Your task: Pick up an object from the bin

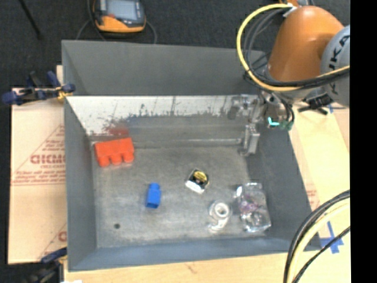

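You looked down on a grey metal bin (82, 217) that sat on a pale wooden surface (177, 271). Behind the bin lay a dark floor (194, 10), and on it rested an orange and grey handheld device (119, 12) with a cable looped at its top.

The arm came in from the right, its wrist under a rounded orange cover (300, 40) ringed by yellow and black cables (242, 40). The tool (251, 141) hung at the bin's far right corner, close to the back wall and over bare bin floor. You could not tell whether it was spread or pressed together.

Five loose things lay in the bin, none touching another:
- An orange-red block (113, 151) with a lobed front edge sat at the far left, near the back wall.
- A small blue block (153, 196) lay left of centre.
- A small white, black and yellow item (197, 180) lay near the centre. It was apart from the tool.
- A white ring-shaped roll (220, 212) lay near the front wall.
- A clear plastic bag (253, 208) of small purplish pieces lay just beside that roll, at the front right.
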Controlling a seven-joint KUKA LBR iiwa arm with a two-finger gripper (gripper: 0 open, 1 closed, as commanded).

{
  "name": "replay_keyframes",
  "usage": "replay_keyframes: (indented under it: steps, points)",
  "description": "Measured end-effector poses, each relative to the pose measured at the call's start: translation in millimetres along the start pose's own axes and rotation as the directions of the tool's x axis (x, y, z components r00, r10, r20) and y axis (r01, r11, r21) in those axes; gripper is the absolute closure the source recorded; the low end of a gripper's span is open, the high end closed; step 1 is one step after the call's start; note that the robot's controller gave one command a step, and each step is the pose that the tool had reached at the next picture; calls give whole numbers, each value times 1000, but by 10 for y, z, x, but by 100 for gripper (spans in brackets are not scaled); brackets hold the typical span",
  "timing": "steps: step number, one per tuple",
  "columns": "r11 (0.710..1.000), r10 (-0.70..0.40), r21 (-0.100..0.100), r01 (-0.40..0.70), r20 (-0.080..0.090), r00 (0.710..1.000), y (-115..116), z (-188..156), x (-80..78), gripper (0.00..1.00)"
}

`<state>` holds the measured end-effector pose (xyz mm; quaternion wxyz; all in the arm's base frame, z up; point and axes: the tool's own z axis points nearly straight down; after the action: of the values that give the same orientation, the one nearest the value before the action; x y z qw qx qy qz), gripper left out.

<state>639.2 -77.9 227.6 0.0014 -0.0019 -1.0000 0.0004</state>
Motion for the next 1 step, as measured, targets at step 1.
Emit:
replay_keyframes:
  steps: [1]
  points:
    - [963,-268,-1,268,1,963,669,1601,275,0]
